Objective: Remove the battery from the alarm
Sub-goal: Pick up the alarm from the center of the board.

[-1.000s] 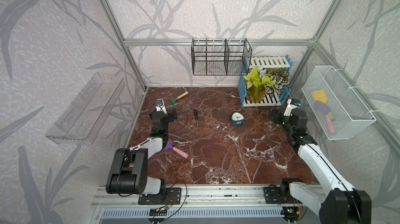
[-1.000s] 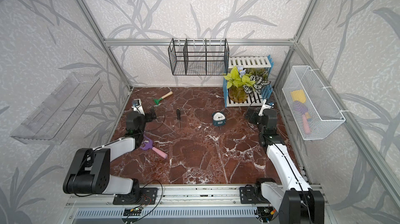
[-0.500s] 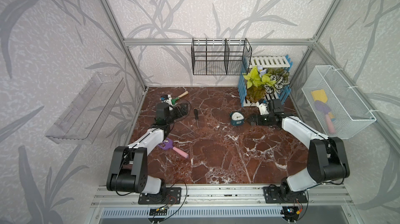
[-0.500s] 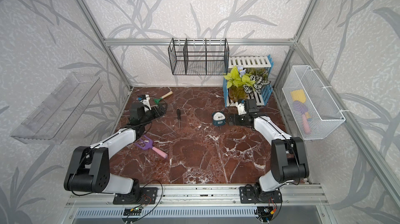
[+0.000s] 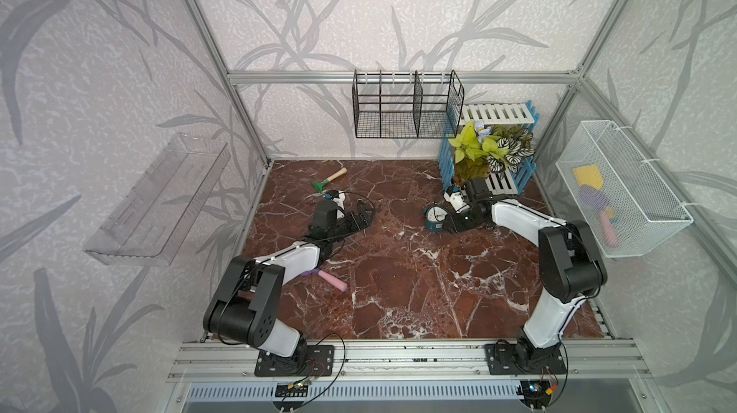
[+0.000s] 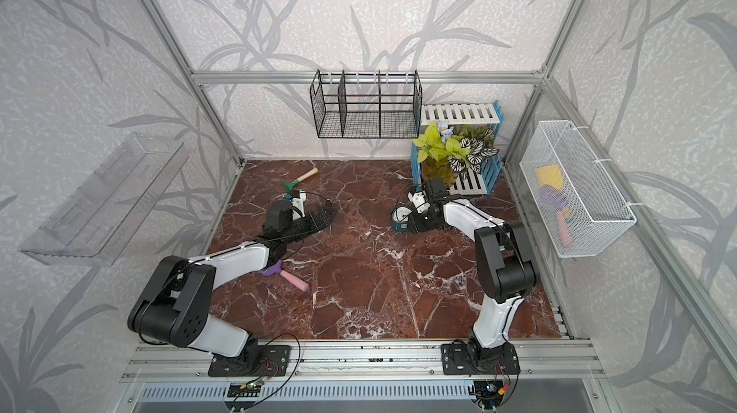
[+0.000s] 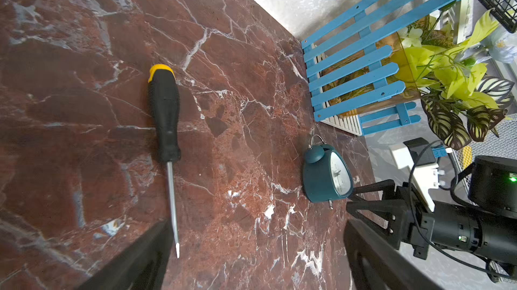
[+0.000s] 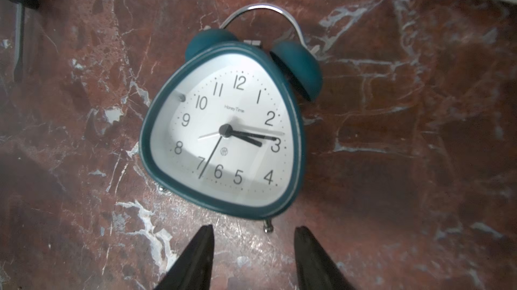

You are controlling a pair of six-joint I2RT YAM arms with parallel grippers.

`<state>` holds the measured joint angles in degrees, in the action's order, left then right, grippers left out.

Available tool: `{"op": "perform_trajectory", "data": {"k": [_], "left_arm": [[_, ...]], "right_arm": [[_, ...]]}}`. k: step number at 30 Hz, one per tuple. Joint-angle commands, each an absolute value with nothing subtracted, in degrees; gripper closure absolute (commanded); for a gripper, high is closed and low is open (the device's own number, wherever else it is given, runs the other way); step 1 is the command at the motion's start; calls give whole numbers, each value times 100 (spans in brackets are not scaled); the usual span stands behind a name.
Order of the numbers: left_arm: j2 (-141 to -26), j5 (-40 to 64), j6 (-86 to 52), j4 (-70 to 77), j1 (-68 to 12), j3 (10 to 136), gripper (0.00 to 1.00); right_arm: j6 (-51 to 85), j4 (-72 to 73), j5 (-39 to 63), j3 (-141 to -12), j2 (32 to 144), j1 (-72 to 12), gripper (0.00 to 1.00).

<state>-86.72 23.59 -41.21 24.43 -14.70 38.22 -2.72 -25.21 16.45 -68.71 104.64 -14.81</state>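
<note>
Right end effector [image 8: 253, 229], its two black fingers partly spread with nothing between them, points at the foot end of the alarm [image 8: 223, 131]. The fingertips stop just short of the teal rim and do not touch it. The alarm [image 5: 434, 217] has a white dial, two bells and a wire handle. It rests on the red-brown marble counter [image 5: 399, 271] near the blue and white slatted fence [image 5: 498, 144] that holds a leafy plant [image 5: 488, 148]. From the left wrist view the alarm [image 7: 326, 175] seems to lie on its back with the dial facing up. The battery is hidden from every camera. The left end effector [image 7: 257, 221] is well apart from the alarm, low over the counter, with its fingers spread wide and holding nothing. A screwdriver [image 7: 163, 115] with a black handle and yellow cap lies flat before it, the blade tip just beside one finger. Nearer the front of the counter lies a purple tool with a pink handle [image 5: 331, 277].
</note>
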Motion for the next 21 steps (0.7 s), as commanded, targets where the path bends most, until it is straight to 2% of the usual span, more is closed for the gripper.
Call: {"op": "perform_trajectory", "data": {"k": [1,13,17,21], "left_arm": [[-8712,2486,-4138,2504,-1483,3993,0],[-8997,3137,-4428,2677,-1494,4127,0],[-9390,3549,-5131,3128,-1681,4186,0],[-10223,4026,-6099,3807,-2244,4580,1]], "right_arm": [[-342,-2629,1571,-7114,10602,-1517,59],[-441,-2650,1613,-7301,10771,-1515,95],[-300,-2452,1674,-7048,10423,-1526,100],[-118,-2021,1865,-6577,9852,-1646,100]]}}
